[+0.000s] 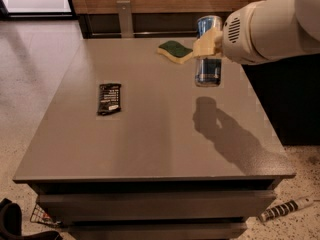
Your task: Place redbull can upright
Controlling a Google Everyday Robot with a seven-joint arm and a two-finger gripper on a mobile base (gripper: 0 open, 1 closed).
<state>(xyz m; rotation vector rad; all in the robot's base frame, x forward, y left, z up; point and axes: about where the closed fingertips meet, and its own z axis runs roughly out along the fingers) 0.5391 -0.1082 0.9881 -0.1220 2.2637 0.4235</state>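
- Gripper (209, 45) sits in the upper right of the frame, clamped on the redbull can (208, 72).
- I read the can as upright and hanging clear of the table (150, 144), with its shadow (220, 129) below it.
- Sponge (175, 51) lies just left of the can.
- Black snack wrapper (109, 98) lies flat, left of centre.

Open table (150, 149) below gripper (208, 44) and redbull can (208, 73); sponge (175, 51) behind, wrapper (109, 98) left.

redbull can (208, 73) blue-silver | hand (209, 43) cream, clasping can | wrapper (109, 98) black | sponge (175, 51) green-yellow | table (150, 144) grey
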